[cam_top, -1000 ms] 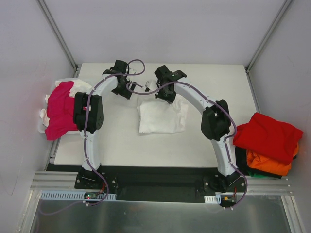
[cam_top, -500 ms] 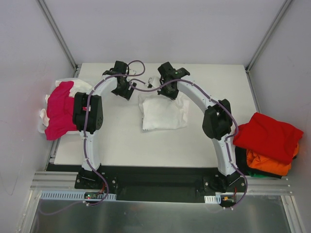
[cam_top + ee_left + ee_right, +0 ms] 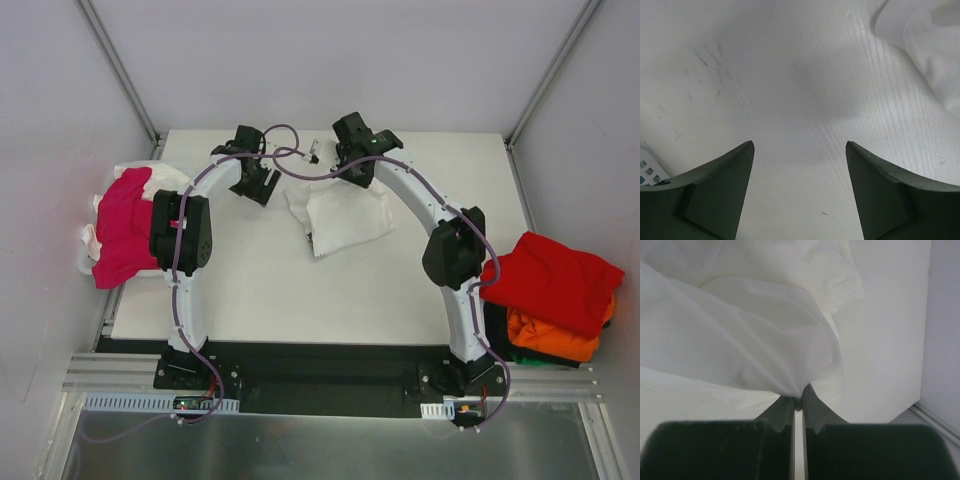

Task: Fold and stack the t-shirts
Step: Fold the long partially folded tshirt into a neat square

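A white t-shirt (image 3: 347,215), folded into a rough rectangle, lies skewed on the table behind the middle. My right gripper (image 3: 346,172) is at its far edge. In the right wrist view this gripper (image 3: 797,401) is shut on a pinch of the white cloth (image 3: 740,340), which is drawn up into a peak at the tips. My left gripper (image 3: 261,186) stands to the shirt's left; its jaws (image 3: 800,150) are open over bare table, with a corner of the white t-shirt (image 3: 935,45) at the upper right. A magenta t-shirt (image 3: 122,226) lies at the left edge. Red (image 3: 552,280) and orange (image 3: 552,336) t-shirts are piled at the right edge.
The magenta tee lies on a white basket (image 3: 88,258) with more white cloth, half off the table's left side; its corner (image 3: 646,171) shows by my left finger. Something green (image 3: 520,353) sits under the orange tee. Enclosure walls close in the back and sides.
My right gripper has pulled the white t-shirt away and to the right, so the shirt has shifted and turned. The left gripper has stayed open and nearly still.
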You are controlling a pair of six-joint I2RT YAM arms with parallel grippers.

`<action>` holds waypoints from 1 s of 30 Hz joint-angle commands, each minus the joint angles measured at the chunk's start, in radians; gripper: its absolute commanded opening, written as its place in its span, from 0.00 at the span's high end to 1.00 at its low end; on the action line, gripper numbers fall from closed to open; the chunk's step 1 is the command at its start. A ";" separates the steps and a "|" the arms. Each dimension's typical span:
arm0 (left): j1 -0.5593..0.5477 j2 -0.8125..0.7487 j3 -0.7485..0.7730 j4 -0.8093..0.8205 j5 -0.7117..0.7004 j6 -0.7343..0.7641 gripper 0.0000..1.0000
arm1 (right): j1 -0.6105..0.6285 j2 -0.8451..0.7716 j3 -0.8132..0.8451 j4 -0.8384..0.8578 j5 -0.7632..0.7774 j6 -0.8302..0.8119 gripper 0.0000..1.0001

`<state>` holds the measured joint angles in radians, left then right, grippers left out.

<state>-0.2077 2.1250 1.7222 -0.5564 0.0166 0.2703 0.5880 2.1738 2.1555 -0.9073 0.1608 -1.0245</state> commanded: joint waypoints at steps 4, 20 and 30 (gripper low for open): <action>0.005 -0.065 -0.019 0.010 -0.012 0.017 0.26 | -0.031 0.052 0.053 0.136 0.083 -0.057 0.99; 0.005 -0.086 -0.055 0.027 -0.033 0.017 0.27 | -0.024 0.173 0.017 0.238 0.114 -0.020 0.08; 0.005 -0.108 -0.058 0.039 -0.050 0.015 0.26 | 0.027 0.037 -0.092 0.251 0.111 0.018 0.04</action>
<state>-0.1963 2.1044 1.6688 -0.5499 -0.0105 0.2771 0.5697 2.3466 2.1139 -0.6586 0.2733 -1.0229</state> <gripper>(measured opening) 0.739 0.967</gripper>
